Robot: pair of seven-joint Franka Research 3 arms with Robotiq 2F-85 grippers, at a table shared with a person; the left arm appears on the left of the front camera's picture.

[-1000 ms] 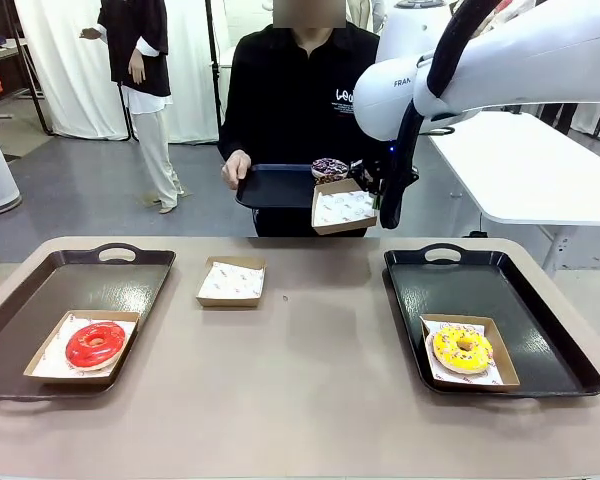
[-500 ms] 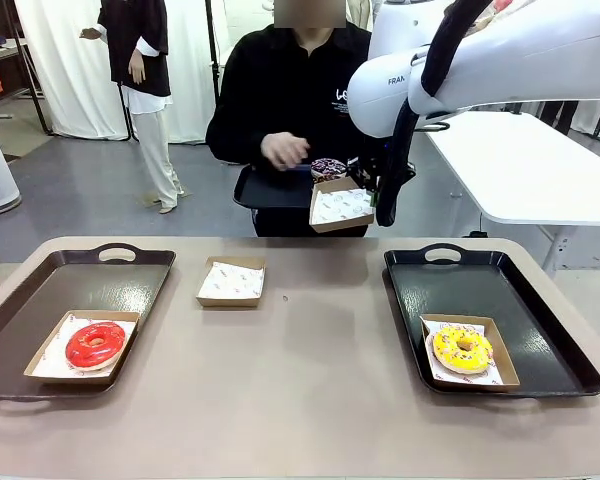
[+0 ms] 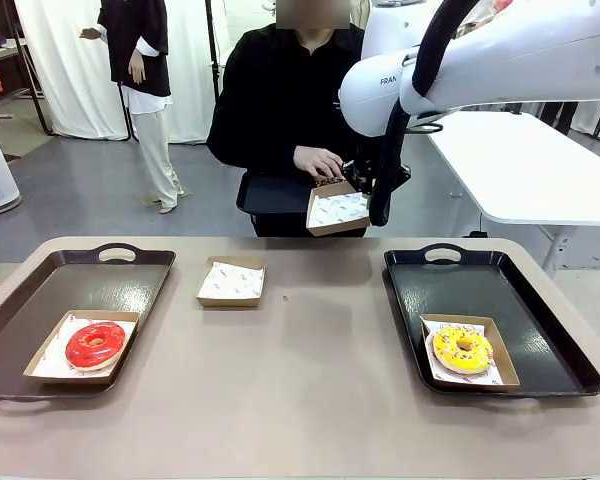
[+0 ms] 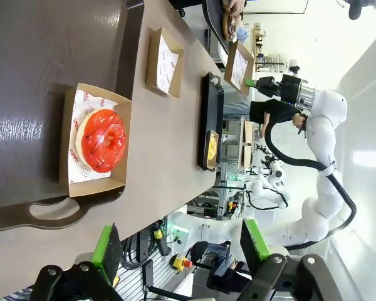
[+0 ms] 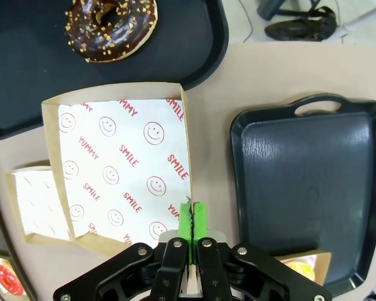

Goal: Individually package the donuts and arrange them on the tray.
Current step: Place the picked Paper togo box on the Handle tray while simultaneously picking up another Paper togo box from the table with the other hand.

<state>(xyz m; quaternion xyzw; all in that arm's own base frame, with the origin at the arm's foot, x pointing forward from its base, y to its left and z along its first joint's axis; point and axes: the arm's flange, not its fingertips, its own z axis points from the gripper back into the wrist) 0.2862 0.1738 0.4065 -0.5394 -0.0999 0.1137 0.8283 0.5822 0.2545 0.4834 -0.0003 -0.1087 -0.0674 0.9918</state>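
Left gripper (image 4: 178, 241) jaws wide apart, holding nothing | red donut (image 4: 103, 139) ahead of it, in a carton (image 4: 72, 182) on left tray (image 4: 37, 37) | right gripper (image 5: 192, 219) pinched together on near rim of paper-lined box (image 5: 122, 169), raised off the table | dark sprinkled donut (image 5: 111, 25) just past box's far edge, on person's tray (image 5: 25, 69) | yellow donut (image 3: 462, 349) boxed on right tray (image 3: 450, 285), below right gripper.

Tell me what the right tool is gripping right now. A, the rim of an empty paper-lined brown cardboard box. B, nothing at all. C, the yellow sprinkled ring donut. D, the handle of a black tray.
A: the right wrist view shows the right tool shut on the near rim of the empty paper-lined brown cardboard box, its smiley-print paper bare.
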